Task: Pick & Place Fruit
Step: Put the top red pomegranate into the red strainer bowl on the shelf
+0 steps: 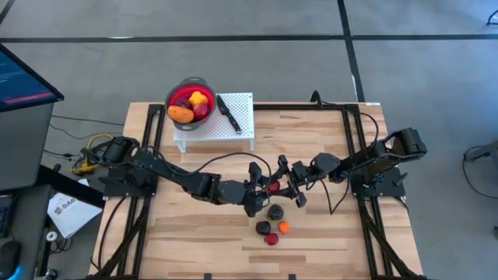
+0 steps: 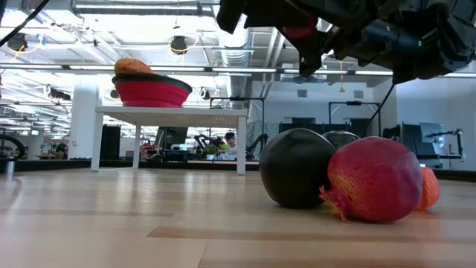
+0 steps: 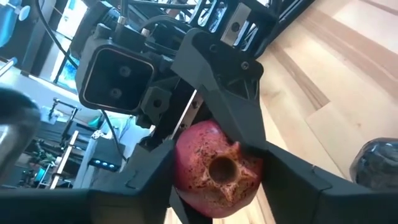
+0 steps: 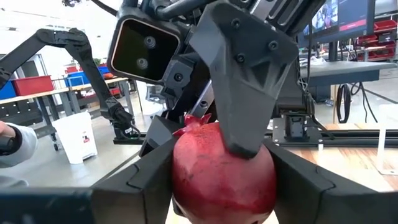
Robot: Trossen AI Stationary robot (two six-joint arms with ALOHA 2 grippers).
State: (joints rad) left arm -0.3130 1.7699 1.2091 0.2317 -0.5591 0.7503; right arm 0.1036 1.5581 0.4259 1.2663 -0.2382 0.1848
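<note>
A dark red toy pomegranate [image 1: 273, 187] is held in the air above the table's middle, between both grippers. My left gripper [image 1: 267, 189] reaches it from the left and my right gripper [image 1: 280, 185] from the right; both are shut on it. In the low view it shows as a red patch [image 2: 298, 30] among the dark fingers. Below it, two black fruits [image 1: 275, 211], an orange one [image 1: 284, 227] and a red one [image 1: 271, 239] rest on the table. More fruit [image 1: 191, 105] lies in the red bowl [image 1: 189, 83]. My left gripper pinches the pomegranate's body [image 3: 186, 171] between its two fingers [image 3: 140, 180], coming level from the table's left. The fruit is lifted clear, its crown end [image 3: 221, 169] facing the wrist camera. My right gripper pinches the same pomegranate by its sides [image 4: 186, 174] between its two fingers [image 4: 298, 180], coming level from the table's right and crosswise to the left gripper's finger [image 4: 245, 81] lying on the fruit.
The red bowl stands on a white raised stand [image 1: 247, 132] at the table's far edge, with a black-handled knife [image 1: 228, 113] beside it. Bare wood lies to the left and right of the fruit cluster. A monitor [image 1: 23, 78] stands off the table's left.
</note>
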